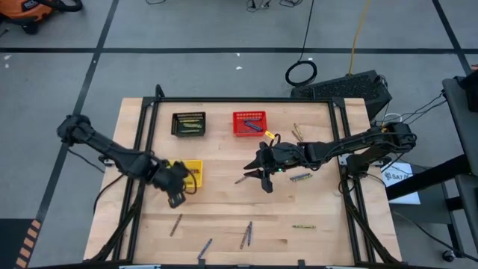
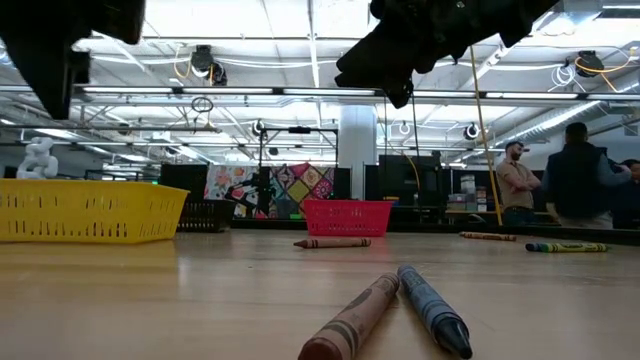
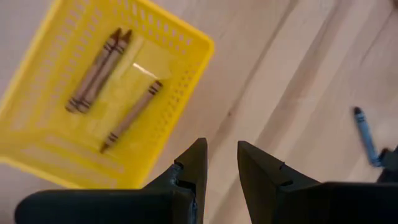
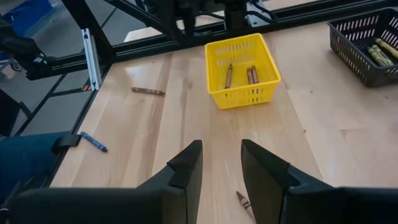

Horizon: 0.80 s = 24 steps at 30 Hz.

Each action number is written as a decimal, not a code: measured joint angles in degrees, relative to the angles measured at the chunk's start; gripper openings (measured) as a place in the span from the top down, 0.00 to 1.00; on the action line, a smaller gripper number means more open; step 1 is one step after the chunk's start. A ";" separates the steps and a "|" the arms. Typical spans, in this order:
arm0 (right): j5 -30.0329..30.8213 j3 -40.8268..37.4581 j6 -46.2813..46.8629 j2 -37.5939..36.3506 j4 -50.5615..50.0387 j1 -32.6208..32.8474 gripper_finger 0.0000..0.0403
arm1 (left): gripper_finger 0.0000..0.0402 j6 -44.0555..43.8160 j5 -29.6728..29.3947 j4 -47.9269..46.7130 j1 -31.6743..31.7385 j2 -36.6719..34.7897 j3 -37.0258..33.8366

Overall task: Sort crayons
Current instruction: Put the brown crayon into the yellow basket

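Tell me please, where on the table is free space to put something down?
The bare wood between the yellow basket and the right gripper is free, and so is the strip between the black basket and the red basket. Loose crayons crowd the near edge.

Grey floor (image 1: pixel 224 30), perhaps concrete.

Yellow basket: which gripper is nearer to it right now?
Left. The left gripper hangs right beside the yellow basket, open and empty. The right gripper hangs near the table's middle, well away from it.
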 joint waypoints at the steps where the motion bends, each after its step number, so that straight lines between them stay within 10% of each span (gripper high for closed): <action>1: 0.00 0.00 0.00 0.00 -0.01 0.00 0.76 | 0.78 -2.68 -1.05 0.31 -1.60 0.00 0.00; 24: -0.33 0.00 -0.42 0.00 -0.57 0.00 0.76 | 0.78 -29.68 -3.06 9.90 -19.72 16.12 -0.05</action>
